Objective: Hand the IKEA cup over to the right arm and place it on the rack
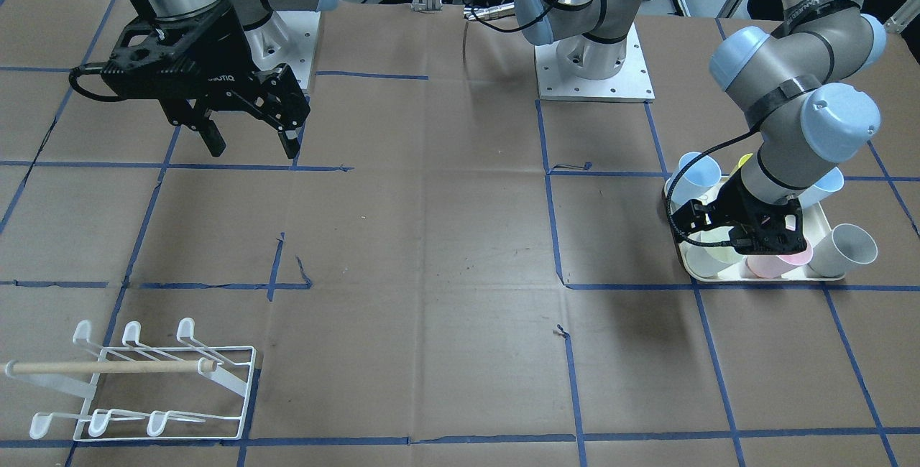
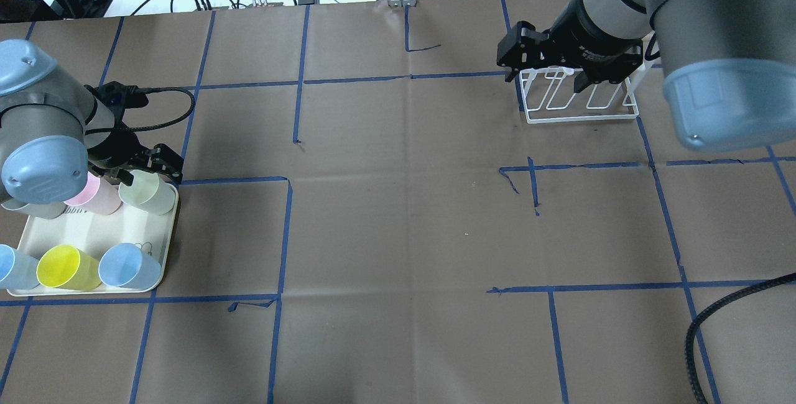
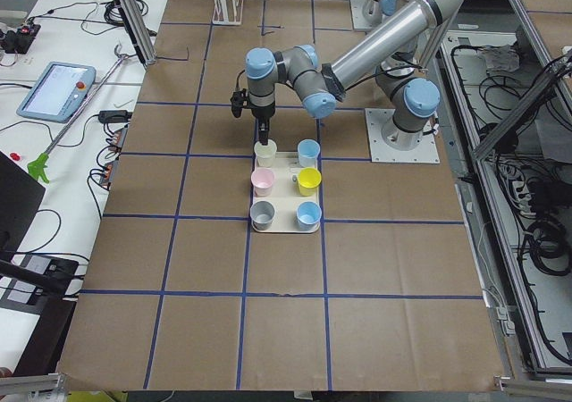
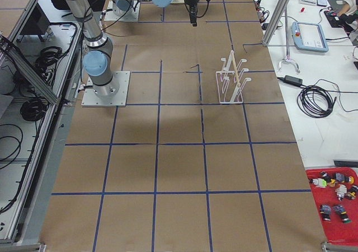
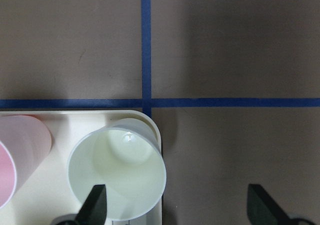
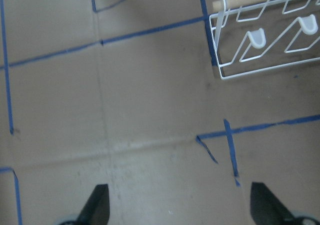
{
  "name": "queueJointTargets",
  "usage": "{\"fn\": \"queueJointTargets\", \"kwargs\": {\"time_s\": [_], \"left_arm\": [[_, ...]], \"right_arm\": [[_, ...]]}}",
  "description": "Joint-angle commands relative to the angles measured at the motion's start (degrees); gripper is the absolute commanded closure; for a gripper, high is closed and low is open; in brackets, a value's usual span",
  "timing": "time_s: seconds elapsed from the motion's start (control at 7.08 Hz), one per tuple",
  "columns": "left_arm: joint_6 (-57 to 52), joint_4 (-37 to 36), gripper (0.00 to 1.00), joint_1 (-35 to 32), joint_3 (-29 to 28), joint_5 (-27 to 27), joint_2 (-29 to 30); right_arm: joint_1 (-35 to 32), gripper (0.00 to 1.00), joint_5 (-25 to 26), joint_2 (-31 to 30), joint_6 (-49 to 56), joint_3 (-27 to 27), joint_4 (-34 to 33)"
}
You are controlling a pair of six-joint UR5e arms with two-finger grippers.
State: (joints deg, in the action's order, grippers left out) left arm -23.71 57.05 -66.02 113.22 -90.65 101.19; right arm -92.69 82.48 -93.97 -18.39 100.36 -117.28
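Several IKEA cups stand on a cream tray (image 2: 93, 230). My left gripper (image 2: 149, 174) hangs open just over the pale green cup (image 2: 146, 191) at the tray's far corner. In the left wrist view one fingertip (image 5: 97, 202) is over this cup's (image 5: 117, 177) mouth and the other is out past the tray's edge. It holds nothing. The right arm's gripper (image 1: 251, 144) is open and empty, raised above the table. The white wire rack (image 1: 144, 381) with its wooden dowel stands bare; the right wrist view shows the rack (image 6: 265, 40) at its top right.
A pink cup (image 2: 93, 196), a grey cup (image 2: 34, 208), a yellow cup (image 2: 67, 267) and two blue cups (image 2: 127, 265) crowd the tray around the green one. Blue tape lines grid the brown paper table. Cables and tools lie beyond the far edge.
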Motion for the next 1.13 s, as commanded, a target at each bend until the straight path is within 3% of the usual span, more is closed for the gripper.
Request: {"fn": "queueJointTargets", "kwargs": {"time_s": [0.0, 0.14, 0.28, 0.42, 0.57, 0.71, 0.99], "left_arm": [[0.15, -0.27, 0.0, 1.59, 0.77, -0.06, 1.55], [0.76, -0.44, 0.0, 1.69, 1.21, -0.06, 1.9], [1.12, -0.62, 0.01, 1.69, 1.21, 0.03, 1.82], [1.12, -0.71, 0.12, 1.6, 0.95, 0.12, 1.82], [0.77, -0.71, 0.35, 1.6, 0.17, 0.12, 1.82], [0.77, -0.71, 0.6, 1.6, 0.07, 0.12, 1.73], [0.59, -0.71, 0.97, 1.69, -0.02, 0.12, 1.73]], "right_arm": [[-0.3, 0.0, -0.48, -0.34, -20.99, 5.44, -25.36], [-0.3, 0.0, -5.61, -0.6, -32.91, 9.63, -33.98], [-0.3, 0.0, -12.54, -0.51, -35.55, 13.07, -38.86], [-0.21, 0.0, -18.09, 0.44, -44.8, 15.28, -48.39], [-0.21, 0.0, -18.4, 0.54, -53.94, 18.0, -56.23], [-0.21, 0.0, -18.32, 0.8, -58.3, 19.68, -59.44], [-0.21, 0.0, -18.41, 0.81, -58.6, 21.45, -59.04]]}}
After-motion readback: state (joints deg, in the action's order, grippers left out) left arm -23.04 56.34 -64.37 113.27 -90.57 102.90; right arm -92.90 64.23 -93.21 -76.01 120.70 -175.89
